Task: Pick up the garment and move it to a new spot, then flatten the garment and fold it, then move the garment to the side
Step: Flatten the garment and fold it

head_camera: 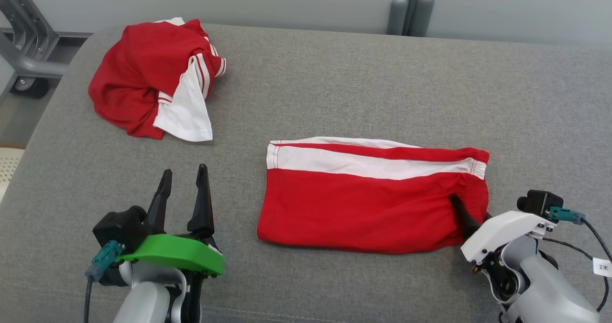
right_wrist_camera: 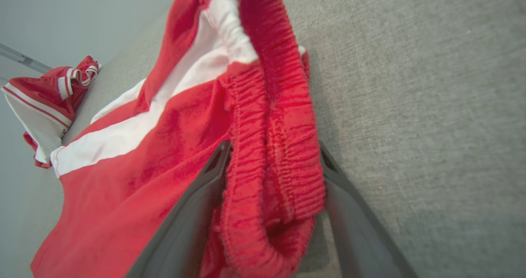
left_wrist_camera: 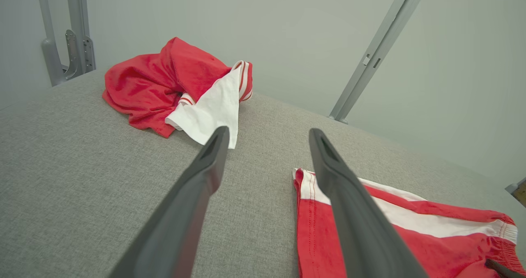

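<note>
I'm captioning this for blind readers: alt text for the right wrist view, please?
The open right pincer straddles the red elastic waistband of red-and-white shorts lying on a grey surface. A crumpled red-and-white garment lies beyond, upper left.

You're in a robot test lab, not a home. Evidence: a grey fabric-covered bench (head_camera: pixel 334 84) is the work surface, with a bare pale wall (left_wrist_camera: pixel 287 31) behind it. Grey metal posts (head_camera: pixel 410 7) stand at its far edge, and a metal frame (head_camera: pixel 24 50) sits on a caster (head_camera: pixel 29 86) at the robot's left. A paper tag (head_camera: pixel 603 267) hangs on the right-wrist cable. Red shorts (head_camera: pixel 363 208) and a crumpled red shirt (head_camera: pixel 138 74) lie on the bench.
</note>
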